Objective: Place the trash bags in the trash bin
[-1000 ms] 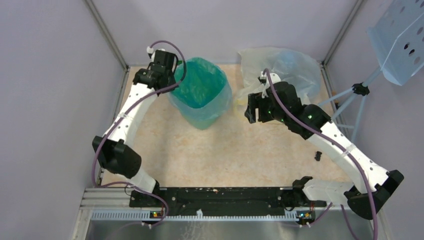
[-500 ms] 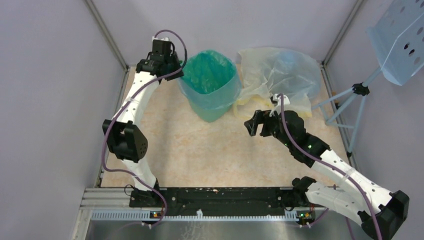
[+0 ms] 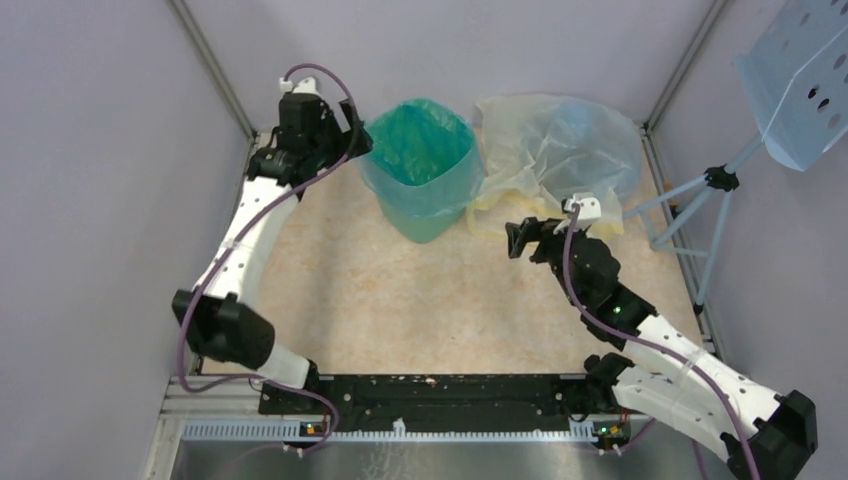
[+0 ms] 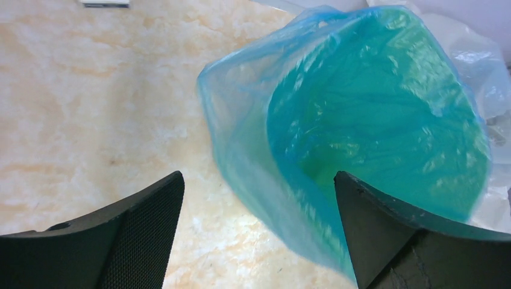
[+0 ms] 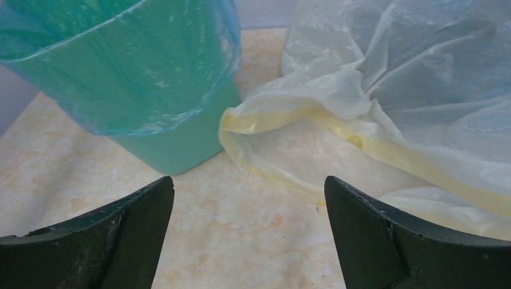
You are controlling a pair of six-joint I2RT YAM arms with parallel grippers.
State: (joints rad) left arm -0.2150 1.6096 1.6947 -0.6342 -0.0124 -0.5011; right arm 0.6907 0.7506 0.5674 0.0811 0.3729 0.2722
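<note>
1. Where the right arm reaches in from the near edge, the right tool (image 5: 246,195) is held well above the bare counter (image 3: 400,300), its fingers spread wide and holding nothing.
2. Ahead of it to the left, the trash bin (image 5: 175,144) stands upright on the counter. Ahead to the right lies a pale yellowish bag (image 5: 313,135), its rolled edge just beside the bin's wall. Both are near the tool, and neither touches it.
3. A light blue bag (image 4: 373,114) lines the bin. Its mouth is folded out over the rim and hangs partway down, so only the lower green wall shows.
4. The left tool (image 4: 258,180) sits higher, beside the bin's left rim toward the far corner, with its fingers wide apart and nothing gripped. In its wrist view the overhanging liner edge falls in the gap between the fingers. Whether the plastic brushes either finger cannot be told.
5. Farthest back, the loose trash bags (image 3: 555,140) lie heaped in the far right corner. They are outside the bin, on its right side, with yellowish and bluish film overlapping.
6. How many bags make up the heap cannot be made out. The crinkled liner hides the bin's floor, and the right wrist view cuts the heap off at the top and right. The left wrist view does not show the bin's base.
</note>
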